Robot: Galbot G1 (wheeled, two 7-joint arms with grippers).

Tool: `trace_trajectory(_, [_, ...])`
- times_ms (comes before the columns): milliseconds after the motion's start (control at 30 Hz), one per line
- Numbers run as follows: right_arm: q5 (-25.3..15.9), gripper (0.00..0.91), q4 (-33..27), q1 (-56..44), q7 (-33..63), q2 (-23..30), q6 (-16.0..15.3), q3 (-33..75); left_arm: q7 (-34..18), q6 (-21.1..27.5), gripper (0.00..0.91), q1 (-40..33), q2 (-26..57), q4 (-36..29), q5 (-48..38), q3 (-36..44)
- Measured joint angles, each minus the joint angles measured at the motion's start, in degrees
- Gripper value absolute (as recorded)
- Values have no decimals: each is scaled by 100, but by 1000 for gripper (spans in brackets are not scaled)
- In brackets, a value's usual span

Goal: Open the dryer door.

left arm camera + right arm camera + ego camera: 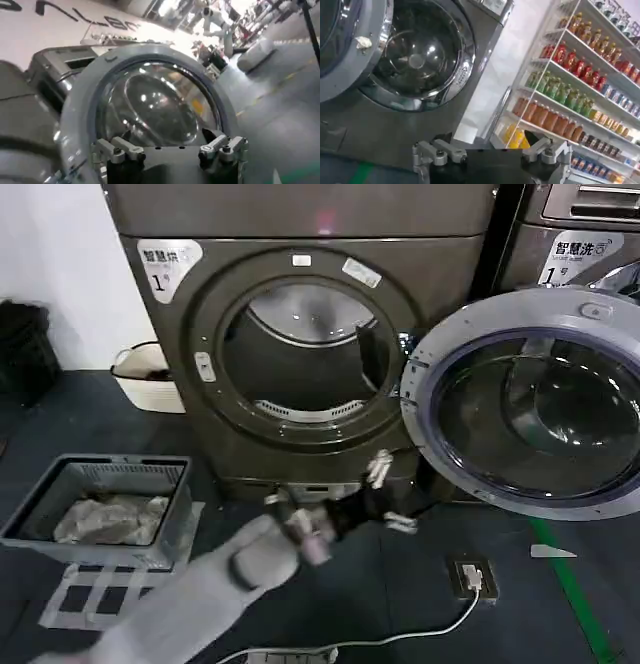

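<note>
The dryer (300,244) stands straight ahead with its round drum opening (300,364) uncovered. Its glass door (530,419) hangs swung out to the right, inner side facing me. My left arm reaches in from the lower left. My left gripper (390,496) is open, low in front of the dryer's base, just left of the door's lower rim and holding nothing. In the left wrist view the door (155,105) sits right beyond the open left gripper (169,136). My right gripper (491,137) is open and empty, near a grey machine's round glass door (420,55).
A grey basket (105,509) with cloth sits on the floor at the left, with a white basket (145,374) behind it. A floor socket with a white cable (473,577) and a green line (575,584) lie at the right. Shelves of bottles (570,85) stand nearby.
</note>
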Motion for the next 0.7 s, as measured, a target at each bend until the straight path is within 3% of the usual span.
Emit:
trace_trajectory(333, [-32, 907, 222, -65, 327, 108, -230, -33, -174, 209, 907, 1533, 1354, -925, -286, -1169])
trace_trajectory(700, [-117, 907, 412, -130, 570, 282, -381, -35, -381, 623, 907, 2972, 2032, -988, -1105, -2616])
